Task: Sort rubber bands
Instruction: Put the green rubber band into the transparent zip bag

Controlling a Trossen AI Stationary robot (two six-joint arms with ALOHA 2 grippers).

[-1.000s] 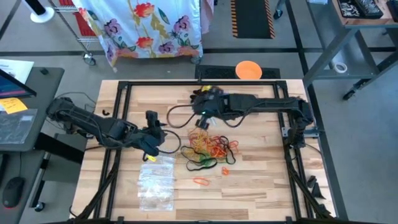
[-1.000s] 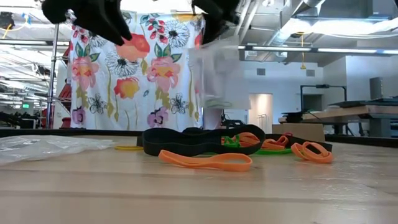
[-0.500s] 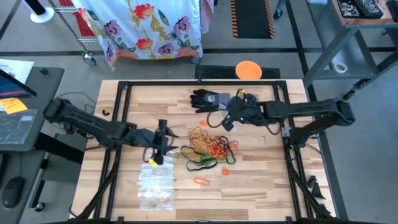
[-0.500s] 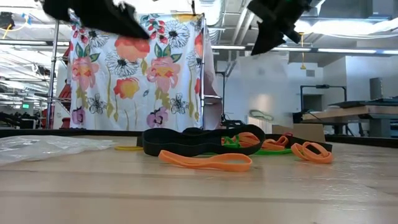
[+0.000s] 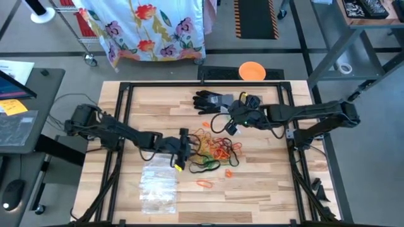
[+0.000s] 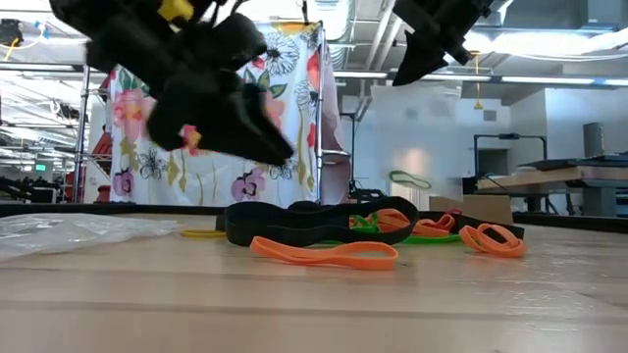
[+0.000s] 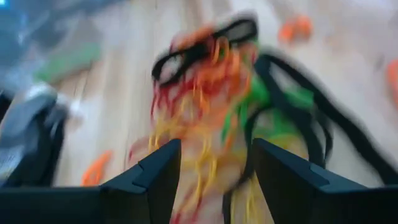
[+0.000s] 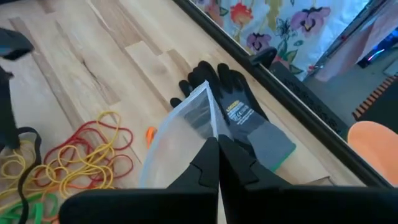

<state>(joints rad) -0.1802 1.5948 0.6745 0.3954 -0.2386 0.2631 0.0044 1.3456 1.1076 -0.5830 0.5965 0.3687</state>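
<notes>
Rubber bands [image 5: 211, 150] just beside left end effector [image 5: 185, 149]

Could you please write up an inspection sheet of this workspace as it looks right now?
Surface: wooden table, dark frame.
Job's things: rubber bands piled mid-table; a few orange ones lie apart.
Clutter: black glove at the far edge; clear bags near the front.
Hands: left hand open at the pile's edge; right hand shut on a clear bag.
Cables: one along the left arm.
Surroundings: floral cloth, orange disc.
</notes>
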